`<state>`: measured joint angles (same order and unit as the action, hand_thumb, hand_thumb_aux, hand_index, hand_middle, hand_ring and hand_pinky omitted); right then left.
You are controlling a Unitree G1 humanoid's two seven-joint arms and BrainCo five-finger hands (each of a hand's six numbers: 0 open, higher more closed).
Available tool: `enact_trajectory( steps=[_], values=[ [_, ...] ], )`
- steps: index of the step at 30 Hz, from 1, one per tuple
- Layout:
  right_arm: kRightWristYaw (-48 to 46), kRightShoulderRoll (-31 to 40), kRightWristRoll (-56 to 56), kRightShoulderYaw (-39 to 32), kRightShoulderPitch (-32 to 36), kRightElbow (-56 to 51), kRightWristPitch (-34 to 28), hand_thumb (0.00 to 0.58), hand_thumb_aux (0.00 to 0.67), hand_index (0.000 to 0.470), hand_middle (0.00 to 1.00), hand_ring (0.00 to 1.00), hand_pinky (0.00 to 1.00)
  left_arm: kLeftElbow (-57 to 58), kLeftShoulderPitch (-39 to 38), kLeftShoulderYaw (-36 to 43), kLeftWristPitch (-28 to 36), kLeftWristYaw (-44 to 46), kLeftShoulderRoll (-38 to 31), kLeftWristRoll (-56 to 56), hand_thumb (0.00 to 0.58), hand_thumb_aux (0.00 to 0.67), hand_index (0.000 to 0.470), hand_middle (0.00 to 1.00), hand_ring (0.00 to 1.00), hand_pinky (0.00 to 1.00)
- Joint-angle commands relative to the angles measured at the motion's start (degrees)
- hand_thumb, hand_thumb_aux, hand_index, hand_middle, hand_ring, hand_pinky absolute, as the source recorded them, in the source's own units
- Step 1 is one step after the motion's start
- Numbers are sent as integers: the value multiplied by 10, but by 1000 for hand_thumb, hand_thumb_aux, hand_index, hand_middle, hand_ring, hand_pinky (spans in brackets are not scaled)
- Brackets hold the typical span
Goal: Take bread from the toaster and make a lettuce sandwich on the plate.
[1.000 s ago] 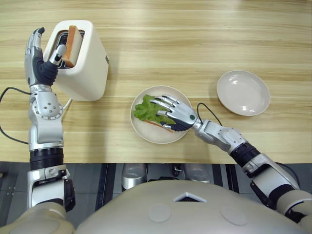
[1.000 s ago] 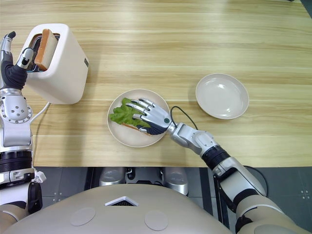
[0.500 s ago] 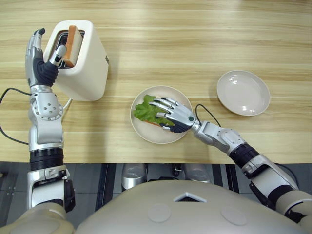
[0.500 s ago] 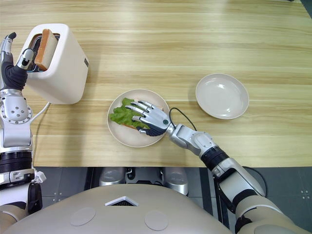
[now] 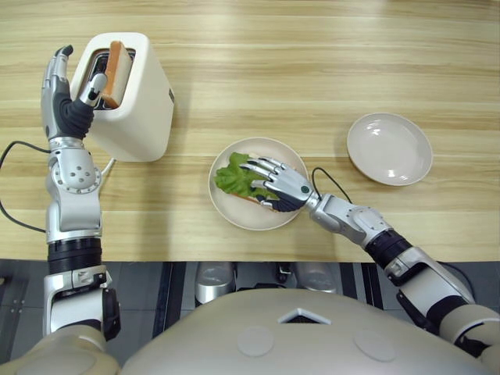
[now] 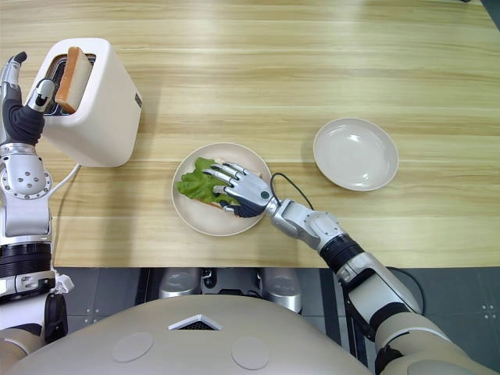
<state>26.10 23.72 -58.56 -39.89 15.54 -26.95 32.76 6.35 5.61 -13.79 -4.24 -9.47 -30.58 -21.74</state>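
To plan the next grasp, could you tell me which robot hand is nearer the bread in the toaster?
Left. The left robot hand is right beside the bread, left of the toaster; the right robot hand rests over the lettuce on the plate.

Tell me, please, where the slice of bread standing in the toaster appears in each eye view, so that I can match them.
Left eye view: the bread slice stands in the toaster at upper left, a little in from the picture's left edge.
Right eye view: the bread slice sits in the upper left corner, closer to the left edge.
Shared landmark: the empty plate on the right of the table.
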Motion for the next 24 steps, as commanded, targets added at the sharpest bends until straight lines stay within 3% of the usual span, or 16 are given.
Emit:
enact_trajectory(
  steps=[1, 16, 24],
  values=[
    [-14, 2, 3, -2, 0, -15, -1, 580, 670, 460, 0, 0, 0, 18, -1, 1, -6, 2, -2, 6, 0, 0, 0, 0, 0, 0],
    [-20, 32, 36, 37, -4, 33, 12, 580, 670, 460, 0, 0, 0, 27, 0, 1, -17, -2, -2, 3, 0, 0, 0, 0, 0, 0],
    [-47, 71, 52, 70, -41, 103, 12, 580, 670, 460, 0, 0, 0, 18, -2, 1, -14, -3, 0, 2, 0, 0, 0, 0, 0, 0]
  ],
)
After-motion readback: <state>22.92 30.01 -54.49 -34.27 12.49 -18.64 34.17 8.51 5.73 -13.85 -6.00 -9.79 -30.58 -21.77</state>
